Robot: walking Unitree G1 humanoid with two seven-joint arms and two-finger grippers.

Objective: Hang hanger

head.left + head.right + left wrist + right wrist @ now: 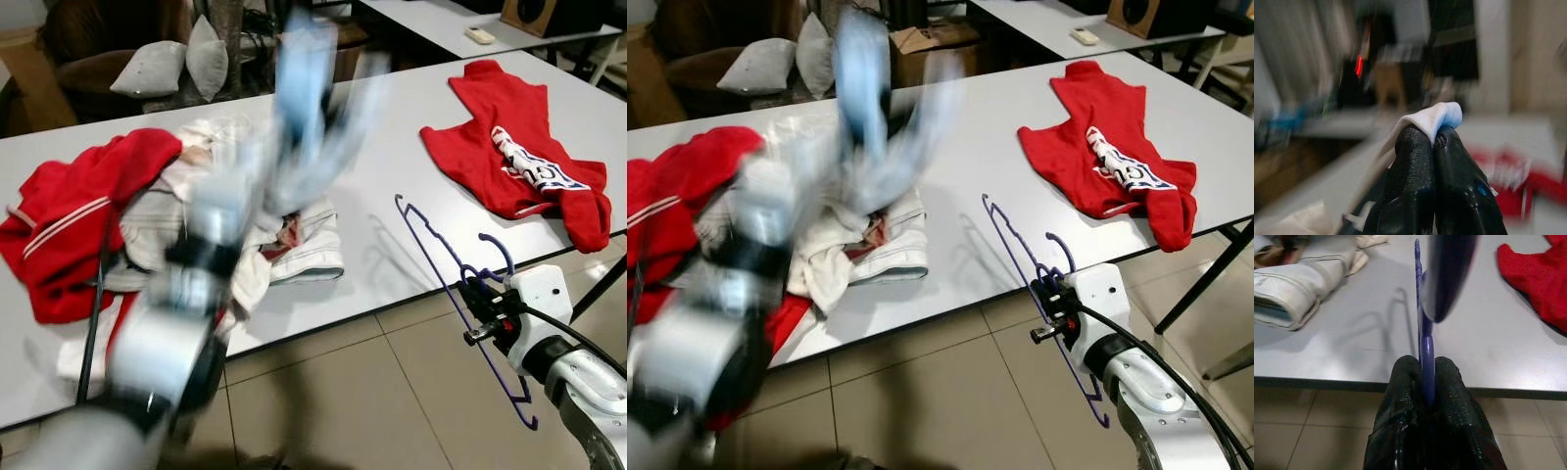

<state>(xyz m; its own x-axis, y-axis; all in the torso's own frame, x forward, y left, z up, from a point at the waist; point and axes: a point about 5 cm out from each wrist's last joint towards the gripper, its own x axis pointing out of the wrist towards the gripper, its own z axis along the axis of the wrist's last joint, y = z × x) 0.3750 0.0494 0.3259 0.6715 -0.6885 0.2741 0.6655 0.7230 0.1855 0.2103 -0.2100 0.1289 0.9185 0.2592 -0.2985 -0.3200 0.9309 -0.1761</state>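
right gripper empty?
No. In the right wrist view the right gripper has its black fingers shut on the purple hanger, held out over the edge of the white table.

purple hanger [460, 284], red jersey [519, 147] with white lettering, red jacket [73, 220] – white stripes, cream-white cloth [304, 245], grey table [392, 186], beige floor tiles [372, 392]

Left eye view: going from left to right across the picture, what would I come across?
Red garment with white stripes → blurred left arm lifting white cloth → folded white clothing → purple hanger clamped in the right gripper → red shirt with white lettering.
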